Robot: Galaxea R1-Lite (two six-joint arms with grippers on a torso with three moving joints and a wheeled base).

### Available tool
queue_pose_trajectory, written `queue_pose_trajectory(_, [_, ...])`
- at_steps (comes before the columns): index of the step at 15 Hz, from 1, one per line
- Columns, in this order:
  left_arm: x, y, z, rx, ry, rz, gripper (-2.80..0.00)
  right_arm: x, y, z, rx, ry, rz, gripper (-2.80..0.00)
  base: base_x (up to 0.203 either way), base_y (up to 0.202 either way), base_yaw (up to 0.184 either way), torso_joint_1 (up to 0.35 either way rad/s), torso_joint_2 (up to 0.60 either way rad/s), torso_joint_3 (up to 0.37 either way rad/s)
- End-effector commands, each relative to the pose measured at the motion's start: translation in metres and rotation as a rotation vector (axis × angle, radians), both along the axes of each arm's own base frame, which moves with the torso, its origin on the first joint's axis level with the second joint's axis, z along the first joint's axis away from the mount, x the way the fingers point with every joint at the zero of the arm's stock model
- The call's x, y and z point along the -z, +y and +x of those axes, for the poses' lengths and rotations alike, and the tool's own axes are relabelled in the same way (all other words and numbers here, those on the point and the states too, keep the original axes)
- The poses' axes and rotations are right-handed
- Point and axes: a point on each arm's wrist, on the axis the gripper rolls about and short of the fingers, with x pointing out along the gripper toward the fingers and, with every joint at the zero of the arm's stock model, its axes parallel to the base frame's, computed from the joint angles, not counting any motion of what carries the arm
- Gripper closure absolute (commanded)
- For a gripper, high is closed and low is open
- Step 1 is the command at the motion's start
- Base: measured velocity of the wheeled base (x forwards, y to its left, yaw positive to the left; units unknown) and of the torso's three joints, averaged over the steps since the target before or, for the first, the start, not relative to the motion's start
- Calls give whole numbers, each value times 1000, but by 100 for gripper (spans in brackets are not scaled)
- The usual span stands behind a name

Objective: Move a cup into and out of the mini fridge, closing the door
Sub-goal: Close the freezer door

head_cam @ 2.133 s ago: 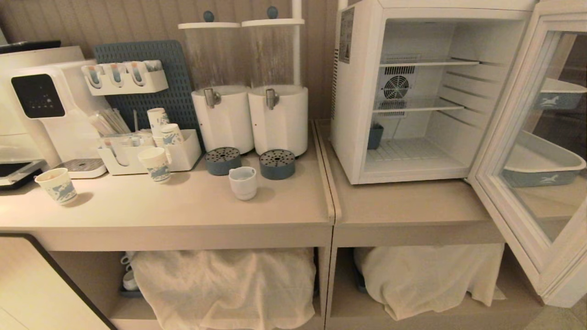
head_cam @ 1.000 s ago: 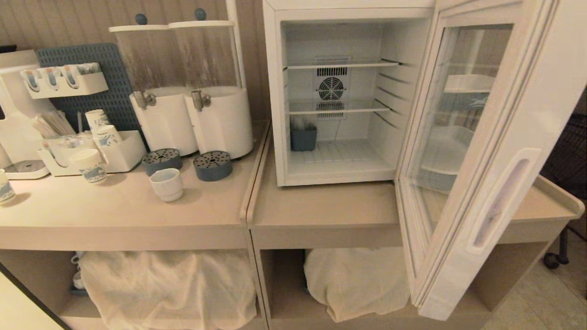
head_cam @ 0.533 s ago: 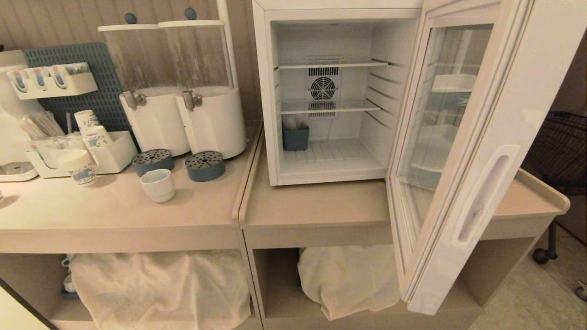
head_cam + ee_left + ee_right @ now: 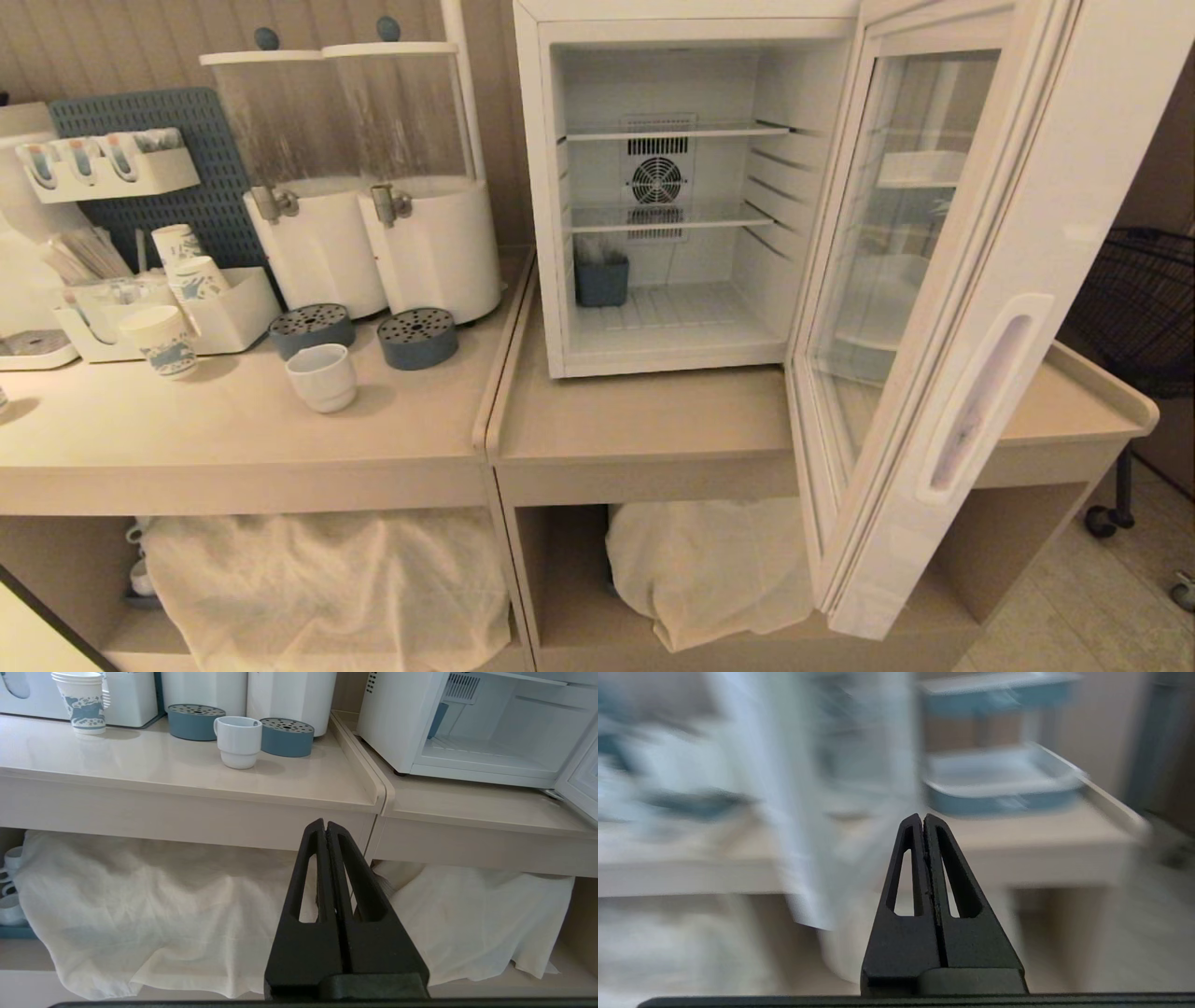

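Two white dispensers [image 4: 373, 243] stand behind blue drip trays [image 4: 417, 337].

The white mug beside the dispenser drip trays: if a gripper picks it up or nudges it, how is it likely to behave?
The cup looks like glazed ceramic, so probably rigid, fairly heavy for its size and chippable if knocked. Its squat body and stepped foot suggest it would slide on the smooth counter rather than tip. The glossy wall may be slippery; the loop handle could turn it off-centre.

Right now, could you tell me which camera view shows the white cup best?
The left wrist view: the cup stands close and sharp on the counter, handle showing, between two blue drip trays. The head view shows it smaller, handle hidden. The right wrist view misses it.
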Motion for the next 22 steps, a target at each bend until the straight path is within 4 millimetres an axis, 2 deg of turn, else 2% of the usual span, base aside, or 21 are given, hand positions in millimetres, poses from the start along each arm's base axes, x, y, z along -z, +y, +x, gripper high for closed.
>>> queue_pose_trajectory(1, [11, 0, 3, 1, 34, -1, 0, -42, 0, 4, -91, 74, 28, 0, 0, 0, 0, 0, 0, 0])
queue_pose_trajectory(2, [11, 0, 3, 1, 35, -1, 0, -59, -4, 10, -170, 115, 59, 0, 0, 0, 0, 0, 0, 0])
queue_pose_trajectory(3, [11, 0, 3, 1, 34, -1, 0, -67, -10, 14, -262, 147, 84, 0, 0, 0, 0, 0, 0, 0])
queue_pose_trajectory(5, [11, 0, 3, 1, 34, -1, 0, -78, -26, 27, -439, 212, 115, 0, 0, 0, 0, 0, 0, 0])
queue_pose_trajectory(7, [11, 0, 3, 1, 34, -1, 0, -88, -25, 47, -507, 293, 102, 0, 0, 0, 0, 0, 0, 0])
queue_pose_trajectory(9, [11, 0, 3, 1, 34, -1, 0, -99, -24, 51, -526, 292, 88, 0, 0, 0, 0, 0, 0, 0])
queue_pose_trajectory(10, [11, 0, 3, 0, 34, 0, 0, -111, -22, 54, -524, 289, 115, 0, 0, 0, 0, 0, 0, 0])
queue_pose_trajectory(15, [11, 0, 3, 0, 34, 0, 0, -148, -2, 88, -310, 339, 230, 0, 0, 0, 0, 0, 0, 0])
queue_pose_trajectory(17, [11, 0, 3, 0, 34, 0, 0, -146, 5, 105, -288, 435, 238, 0, 0, 0, 0, 0, 0, 0])
queue_pose_trajectory(18, [11, 0, 3, 0, 35, 0, 0, -141, 9, 111, -330, 484, 229, 0, 0, 0, 0, 0, 0, 0])
queue_pose_trajectory(20, [11, 0, 3, 1, 34, -1, 0, -125, 19, 127, -442, 587, 188, 0, 0, 0, 0, 0, 0, 0])
queue_pose_trajectory(22, [11, 0, 3, 1, 35, -1, 0, -105, 27, 141, -548, 602, 78, 0, 0, 0, 0, 0, 0, 0])
